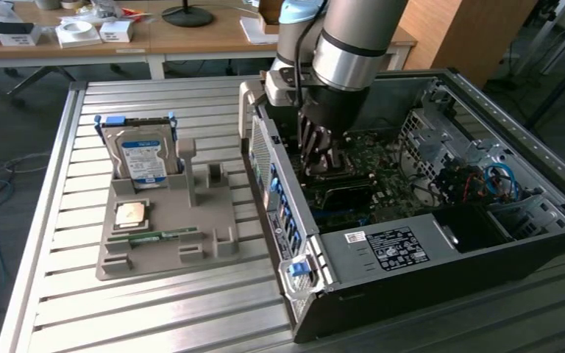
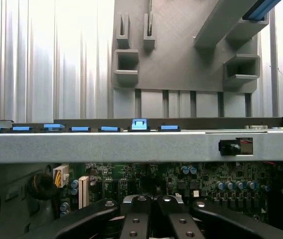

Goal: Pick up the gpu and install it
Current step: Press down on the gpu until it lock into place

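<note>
Robot arm reaches down into the open black and silver computer case (image 1: 400, 243) lying on its side on the ribbed aluminium bench (image 1: 76, 309). The black tool (image 1: 324, 158) sits low over the green motherboard (image 1: 371, 165) inside the case; in the wrist view the tool (image 2: 151, 214) has its fingers (image 2: 134, 219) drawn together, closed. A dark flat edge hangs under the wrist in the exterior view, but I cannot tell whether that is the gpu or part of the tool, so where the gpu sits cannot be told, but it is not gripped. On the exterior view's left, well apart from the case, stands a grey plastic parts holder (image 1: 165, 228) on the bench. Upright in its back slot is a silver hard drive with a blue label (image 1: 143, 158); a square tan processor chip (image 1: 132, 214) lies flat in front, and a narrow green memory stick (image 1: 155, 236) lies along the front edge. The wrist view shows the case's grey metal wall (image 2: 131, 147) with blue clips along its top.
</note>
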`<state>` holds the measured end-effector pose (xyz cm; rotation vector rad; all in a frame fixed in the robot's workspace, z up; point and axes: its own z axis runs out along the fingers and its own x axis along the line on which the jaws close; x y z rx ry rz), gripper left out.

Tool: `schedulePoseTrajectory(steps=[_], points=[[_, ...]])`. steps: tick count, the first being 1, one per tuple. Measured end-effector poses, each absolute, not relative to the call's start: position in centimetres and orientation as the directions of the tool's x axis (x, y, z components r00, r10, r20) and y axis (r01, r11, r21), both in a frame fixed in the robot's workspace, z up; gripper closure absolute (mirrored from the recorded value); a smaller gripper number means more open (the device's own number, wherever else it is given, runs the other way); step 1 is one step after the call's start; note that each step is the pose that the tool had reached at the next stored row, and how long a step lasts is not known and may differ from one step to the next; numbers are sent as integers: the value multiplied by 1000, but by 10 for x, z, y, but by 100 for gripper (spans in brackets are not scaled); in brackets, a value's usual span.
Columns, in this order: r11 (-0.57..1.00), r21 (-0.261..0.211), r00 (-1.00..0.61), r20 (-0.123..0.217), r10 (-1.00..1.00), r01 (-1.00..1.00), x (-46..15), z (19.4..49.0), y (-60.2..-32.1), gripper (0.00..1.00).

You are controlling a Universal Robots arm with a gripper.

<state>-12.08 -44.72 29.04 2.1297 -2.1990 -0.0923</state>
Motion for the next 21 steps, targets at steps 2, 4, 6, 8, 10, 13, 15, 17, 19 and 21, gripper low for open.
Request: schedulePoseTrajectory(steps=[2,4,6,8,10,13,15,17,19,21], points=[[33,98,-31,15,-999,-995,-122,290,-447,89],[33,98,-31,15,-999,-995,-123,290,-447,89],[33,98,-31,15,-999,-995,-125,290,-447,89],[33,98,-31,15,-999,-995,-126,290,-447,89],[33,98,-31,15,-999,-995,-129,289,-447,89],[33,98,-31,15,-999,-995,-132,289,-447,89],[33,98,-31,15,-999,-995,-135,289,-447,89],[33,98,-31,15,-999,-995,-136,289,-447,89],[33,98,-32,15,-999,-995,-136,289,-447,89],[33,98,-31,15,-999,-995,-137,288,-447,89]])
